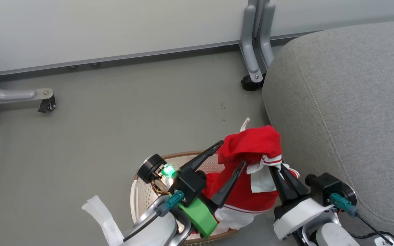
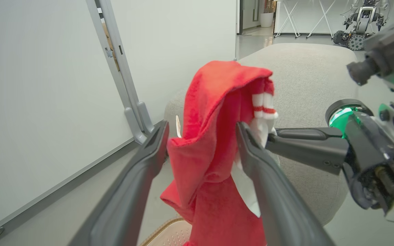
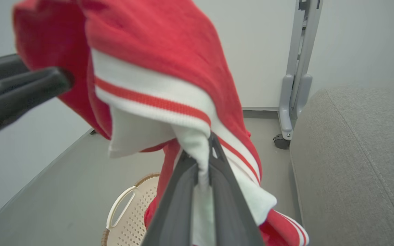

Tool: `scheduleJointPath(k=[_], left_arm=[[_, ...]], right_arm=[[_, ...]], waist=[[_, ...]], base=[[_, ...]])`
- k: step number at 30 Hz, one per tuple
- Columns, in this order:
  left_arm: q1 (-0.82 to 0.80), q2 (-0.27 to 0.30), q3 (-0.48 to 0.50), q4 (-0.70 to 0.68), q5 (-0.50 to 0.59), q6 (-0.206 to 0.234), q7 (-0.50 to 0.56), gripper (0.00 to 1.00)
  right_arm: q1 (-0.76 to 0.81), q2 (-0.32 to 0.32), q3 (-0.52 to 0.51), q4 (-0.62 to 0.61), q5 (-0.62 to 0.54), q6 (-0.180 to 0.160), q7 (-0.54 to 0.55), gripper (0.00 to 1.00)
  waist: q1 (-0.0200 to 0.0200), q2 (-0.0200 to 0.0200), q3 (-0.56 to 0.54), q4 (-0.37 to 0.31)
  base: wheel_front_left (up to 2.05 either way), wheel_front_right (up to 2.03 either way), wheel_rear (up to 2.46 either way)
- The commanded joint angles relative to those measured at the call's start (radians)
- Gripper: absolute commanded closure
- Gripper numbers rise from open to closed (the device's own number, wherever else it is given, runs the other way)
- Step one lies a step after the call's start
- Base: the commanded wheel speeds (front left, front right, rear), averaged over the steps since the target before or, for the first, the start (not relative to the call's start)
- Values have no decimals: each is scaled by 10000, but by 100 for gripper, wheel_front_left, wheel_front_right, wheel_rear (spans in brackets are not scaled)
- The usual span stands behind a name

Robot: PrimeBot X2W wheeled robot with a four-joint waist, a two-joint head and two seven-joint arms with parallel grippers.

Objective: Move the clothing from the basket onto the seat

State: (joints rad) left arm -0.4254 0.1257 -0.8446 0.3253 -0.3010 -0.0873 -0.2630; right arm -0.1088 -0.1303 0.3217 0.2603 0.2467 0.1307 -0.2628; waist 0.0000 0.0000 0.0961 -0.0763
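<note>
Right gripper point(image 1: 276, 168) pinches the garment point(image 1: 251, 143) by its white trim above the basket point(image 1: 136, 198); left gripper point(image 1: 233, 152) stands open astride it (not clamping); best carry it high, clear of the rim, to the seat point(image 1: 347, 102) beside the basket.

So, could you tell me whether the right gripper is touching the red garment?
Touching. The right wrist view shows the right gripper shut on the red garment, its white trim pinched between the two dark fingers.
</note>
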Motion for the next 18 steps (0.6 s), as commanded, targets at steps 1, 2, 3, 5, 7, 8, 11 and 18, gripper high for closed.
scheduleJointPath(k=[1, 2, 3, 5, 7, 8, 11, 18], left_arm=[[15, 111, 51, -33, 71, 49, -15, 0], [1, 124, 64, -36, 75, 54, -15, 0], [-31, 144, 81, -35, 76, 60, -15, 0], [-91, 185, 111, -32, 108, 82, -15, 0], [-174, 226, 93, -13, 145, 78, -16, 0], [-213, 252, 91, -5, 163, 83, -16, 0], [-321, 328, 75, 44, 203, 73, -16, 0], [-607, 438, 62, 131, 232, 34, -16, 0]], right_arm=[[-181, 1, -129, -88, 22, 1, -31, 100], [-200, 3, -178, -117, 11, 1, -33, 100], [-233, 10, -306, -172, -13, 1, -33, 100], [-269, 31, -507, -256, -32, 1, -33, 100], [-310, 48, -745, -333, -70, 1, -33, 100], [-341, 57, -838, -379, -99, 1, -31, 100], [-401, 91, -1171, -515, -150, 1, -33, 100], [-180, 299, -1979, -900, -346, 1, -33, 100]], waist=[[0, 0, 166, -190], [0, 0, 210, -248], [0, 0, 293, -383], [0, 0, 446, -634], [0, 0, 602, -897], [0, 0, 676, -1030], [0, 0, 916, -1532], [0, 0, 1342, -2635]], base=[[0, 0, 0], [0, 0, 0], [0, 0, 0], [0, 0, 0], [0, 0, 0], [0, 0, 0], [0, 0, 0], [0, 0, 0]])
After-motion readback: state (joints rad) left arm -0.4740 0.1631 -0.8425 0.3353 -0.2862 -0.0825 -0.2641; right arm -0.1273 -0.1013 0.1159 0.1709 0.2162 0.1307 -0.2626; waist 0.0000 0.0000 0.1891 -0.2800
